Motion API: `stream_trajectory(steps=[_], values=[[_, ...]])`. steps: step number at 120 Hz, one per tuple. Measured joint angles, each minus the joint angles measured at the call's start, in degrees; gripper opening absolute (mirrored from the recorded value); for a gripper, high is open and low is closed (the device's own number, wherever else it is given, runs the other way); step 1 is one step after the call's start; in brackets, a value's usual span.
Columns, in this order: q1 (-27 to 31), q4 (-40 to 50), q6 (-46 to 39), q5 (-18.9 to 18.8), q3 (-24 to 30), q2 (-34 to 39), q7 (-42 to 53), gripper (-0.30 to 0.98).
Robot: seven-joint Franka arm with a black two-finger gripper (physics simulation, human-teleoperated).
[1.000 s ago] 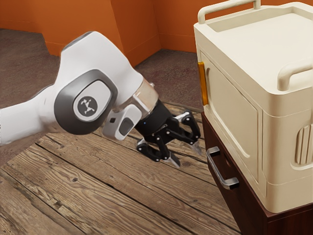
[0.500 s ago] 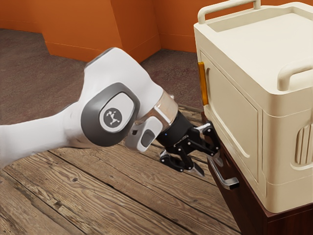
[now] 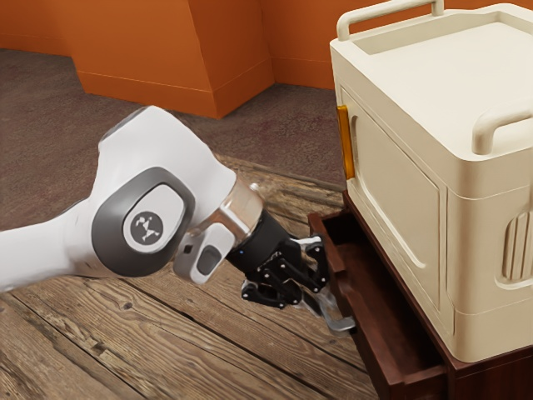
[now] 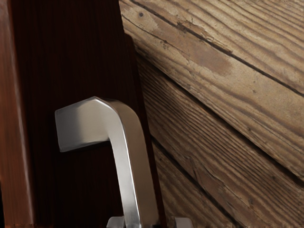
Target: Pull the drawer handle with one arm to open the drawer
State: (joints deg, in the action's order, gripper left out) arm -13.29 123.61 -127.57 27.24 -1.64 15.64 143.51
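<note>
My gripper [image 3: 321, 307] is at the drawer front in the exterior view, its two fingers drawn together and shut on the metal handle [image 3: 340, 324]. The handle's near end sticks out past the fingertips. The dark brown drawer [image 3: 386, 321] stands partly open, its inside showing between its front and the cabinet. In the wrist view the bent silver handle [image 4: 130, 156] runs down between the two fingertips of the gripper [image 4: 149, 222], along the dark drawer front [image 4: 76, 190].
A cream box [image 3: 400, 183] with raised top handles sits on the brown cabinet [image 3: 491, 375]. Wooden planks [image 3: 208, 346] extend beneath the arm, and an orange wall [image 3: 150, 50] stands behind.
The hand first moved toward the handle, then back to the exterior view's left. Its fingers have come together on the handle, and the drawer has slid out of the cabinet with it.
</note>
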Motion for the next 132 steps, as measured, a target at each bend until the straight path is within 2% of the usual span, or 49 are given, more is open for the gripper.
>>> stream_trajectory(steps=[42, 60, 132], values=[[0.06, 7.93, -0.06, -0.24, -4.75, 7.3, 0.87, 0.01], [0.06, 9.66, 0.06, -2.15, -6.62, 9.75, 0.99, 0.0], [-0.23, 15.75, 2.76, -3.38, -6.97, 18.22, 1.2, -0.01]])
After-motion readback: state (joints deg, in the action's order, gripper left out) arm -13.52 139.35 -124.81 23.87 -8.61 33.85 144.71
